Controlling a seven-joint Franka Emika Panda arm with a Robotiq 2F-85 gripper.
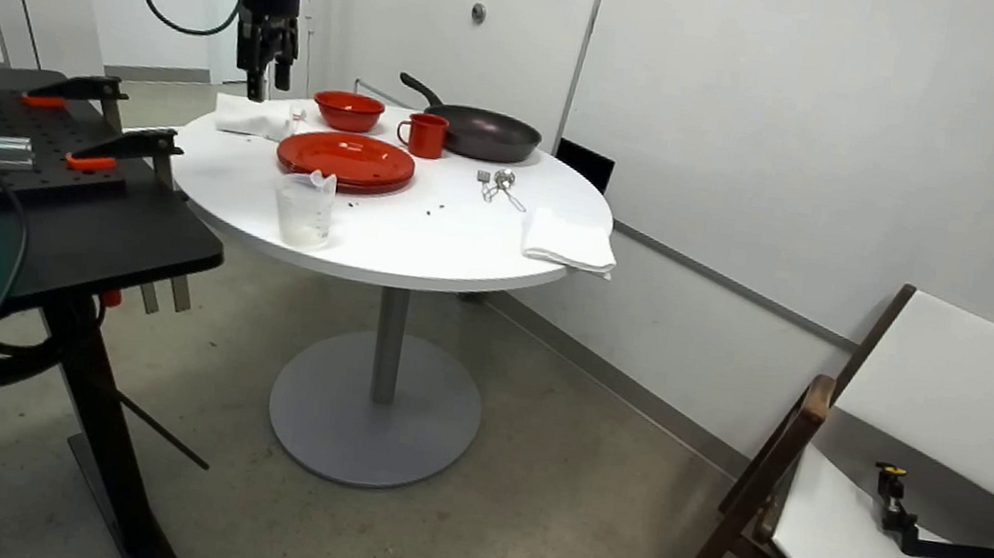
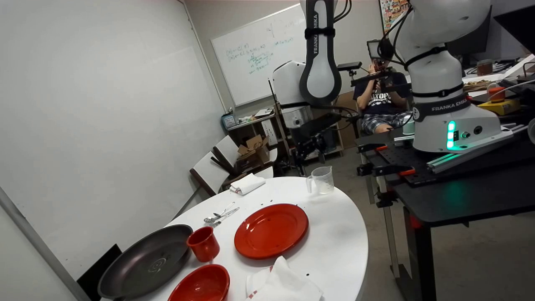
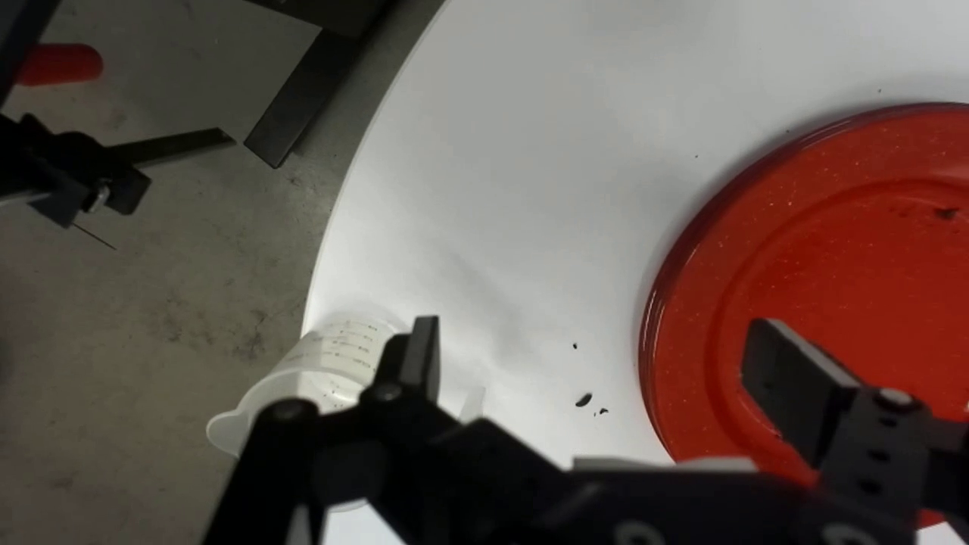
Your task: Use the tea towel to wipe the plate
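Observation:
The red plate (image 1: 346,158) lies on the white round table (image 1: 424,250) and also shows in an exterior view (image 2: 271,230) and the wrist view (image 3: 833,250). It looks like two stacked plates. Dark crumbs lie on it and beside it. One white folded tea towel (image 1: 249,120) lies by the plate and bowl, with red marks in an exterior view (image 2: 288,284). Another white towel (image 1: 569,242) lies at the table edge, also seen in an exterior view (image 2: 248,184). My gripper (image 1: 268,90) is open and empty above the table; its fingers are wide apart in the wrist view (image 3: 594,333).
A clear measuring jug (image 1: 304,213) stands near the table edge, below one finger in the wrist view (image 3: 341,356). A red bowl (image 1: 349,112), red mug (image 1: 427,135), dark pan (image 1: 487,134) and metal utensils (image 1: 502,186) are on the table. A black desk (image 1: 128,240) with clamps stands beside it.

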